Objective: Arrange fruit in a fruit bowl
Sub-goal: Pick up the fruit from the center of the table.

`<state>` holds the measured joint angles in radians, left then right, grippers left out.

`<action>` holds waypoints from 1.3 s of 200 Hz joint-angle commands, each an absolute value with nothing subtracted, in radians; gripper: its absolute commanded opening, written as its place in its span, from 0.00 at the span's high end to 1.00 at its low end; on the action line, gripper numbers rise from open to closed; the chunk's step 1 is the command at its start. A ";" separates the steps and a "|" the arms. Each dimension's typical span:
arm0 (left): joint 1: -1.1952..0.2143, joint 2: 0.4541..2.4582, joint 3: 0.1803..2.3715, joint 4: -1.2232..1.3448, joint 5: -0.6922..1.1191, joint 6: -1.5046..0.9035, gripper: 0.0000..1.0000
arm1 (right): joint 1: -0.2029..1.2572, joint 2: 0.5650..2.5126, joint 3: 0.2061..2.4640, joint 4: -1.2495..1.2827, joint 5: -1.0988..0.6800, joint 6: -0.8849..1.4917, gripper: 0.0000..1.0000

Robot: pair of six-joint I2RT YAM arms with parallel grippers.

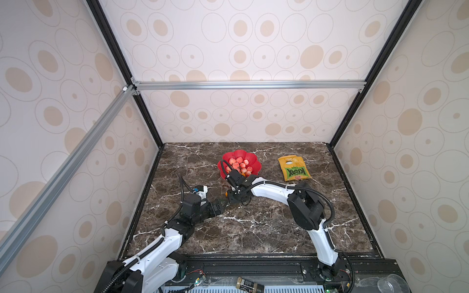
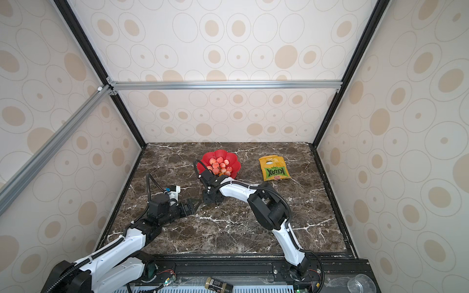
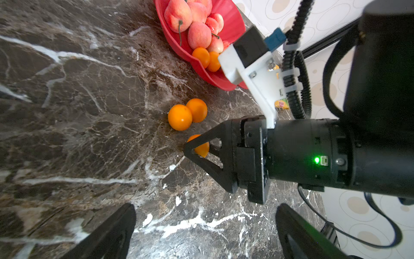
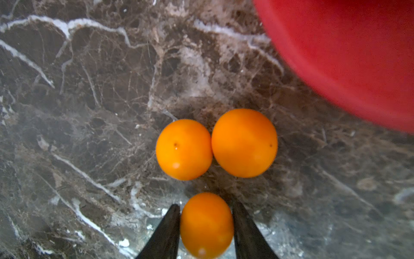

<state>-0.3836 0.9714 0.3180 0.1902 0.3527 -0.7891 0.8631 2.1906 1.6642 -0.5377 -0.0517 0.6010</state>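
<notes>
Orange fruit sits pinched in the right gripper, likely for carrying into the fruit bowl; left gripper hangs open and empty.

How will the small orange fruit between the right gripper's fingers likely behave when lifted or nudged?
The orange fruit is round, so it would probably roll on the marble table if nudged. Its glossy skin may slip between the narrow fingers. It is small, so likely light.
</notes>
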 commanded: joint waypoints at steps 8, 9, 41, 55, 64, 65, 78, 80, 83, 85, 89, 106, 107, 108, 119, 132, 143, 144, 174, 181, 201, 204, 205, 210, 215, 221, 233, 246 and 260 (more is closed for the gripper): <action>-0.389 0.958 0.329 0.199 0.342 -0.791 0.02 | 0.870 2.183 1.652 -0.546 -0.040 0.604 0.59; -0.389 0.958 0.329 0.199 0.342 -0.791 0.02 | 0.870 2.183 1.652 -0.547 -0.040 0.603 0.59; -0.389 0.962 0.337 0.202 0.342 -0.790 0.02 | 0.871 2.153 1.622 -0.536 -0.040 0.607 0.60; -0.388 0.965 0.340 0.202 0.343 -0.788 0.02 | 0.870 2.133 1.598 -0.527 -0.036 0.609 0.62; -0.389 0.969 0.344 0.202 0.343 -0.787 0.02 | 0.870 2.122 1.585 -0.525 -0.032 0.610 0.62; -0.389 0.969 0.345 0.202 0.343 -0.787 0.02 | 0.871 2.122 1.584 -0.525 -0.032 0.610 0.62; -0.389 0.974 0.346 0.207 0.346 -0.787 0.02 | 0.871 2.105 1.562 -0.519 -0.031 0.612 0.62; -0.389 0.974 0.347 0.206 0.346 -0.786 0.02 | 0.871 2.104 1.559 -0.518 -0.030 0.613 0.62; -0.389 0.976 0.347 0.206 0.345 -0.786 0.02 | 0.870 2.100 1.553 -0.517 -0.028 0.614 0.63; -0.388 0.976 0.347 0.206 0.346 -0.786 0.02 | 0.871 2.097 1.551 -0.515 -0.028 0.615 0.63; -0.389 0.977 0.348 0.207 0.347 -0.785 0.02 | 0.871 2.091 1.543 -0.512 -0.025 0.615 0.63; -0.389 0.976 0.350 0.206 0.347 -0.784 0.02 | 0.871 2.074 1.523 -0.507 -0.018 0.616 0.63; -0.388 0.976 0.350 0.206 0.347 -0.784 0.02 | 0.870 2.073 1.523 -0.508 -0.018 0.616 0.63; -0.388 0.976 0.350 0.206 0.347 -0.784 0.02 | 0.870 2.073 1.522 -0.507 -0.017 0.617 0.63; -0.390 0.976 0.351 0.207 0.347 -0.786 0.02 | 0.871 2.062 1.514 -0.507 -0.017 0.618 0.63; -0.390 0.976 0.351 0.212 0.348 -0.788 0.02 | 0.870 2.044 1.503 -0.508 -0.014 0.618 0.64; -0.389 0.983 0.354 0.221 0.350 -0.791 0.02 | 0.871 2.023 1.486 -0.505 -0.006 0.620 0.64; -0.389 0.984 0.355 0.222 0.350 -0.791 0.02 | 0.871 2.021 1.484 -0.504 -0.004 0.620 0.64; -0.389 1.010 0.384 0.233 0.354 -0.786 0.02 | 0.864 1.958 1.446 -0.511 0.031 0.615 0.66; -0.389 1.014 0.392 0.237 0.353 -0.787 0.02 | 0.862 1.945 1.442 -0.514 0.034 0.614 0.66; -0.390 1.039 0.419 0.263 0.363 -0.794 0.02 | 0.846 1.916 1.432 -0.517 0.035 0.609 0.66; -0.389 1.044 0.425 0.265 0.365 -0.795 0.02 | 0.843 1.913 1.431 -0.518 0.037 0.608 0.66; -0.389 1.047 0.427 0.266 0.365 -0.795 0.02 | 0.842 1.913 1.431 -0.517 0.037 0.606 0.66; -0.388 1.058 0.437 0.271 0.364 -0.795 0.02 | 0.836 1.907 1.435 -0.520 0.039 0.604 0.66; -0.389 1.070 0.448 0.276 0.367 -0.796 0.02 | 0.831 1.904 1.437 -0.524 0.041 0.601 0.66; -0.388 1.081 0.459 0.275 0.369 -0.799 0.02 | 0.824 1.901 1.445 -0.528 0.042 0.597 0.66; -0.388 1.102 0.481 0.316 0.370 -0.807 0.02 | 0.810 1.899 1.461 -0.534 0.040 0.587 0.66; -0.387 1.127 0.508 0.327 0.367 -0.808 0.02 | 0.793 1.902 1.480 -0.540 0.036 0.576 0.66; -0.382 1.157 0.537 0.337 0.369 -0.805 0.02 | 0.772 1.914 1.506 -0.548 0.028 0.566 0.66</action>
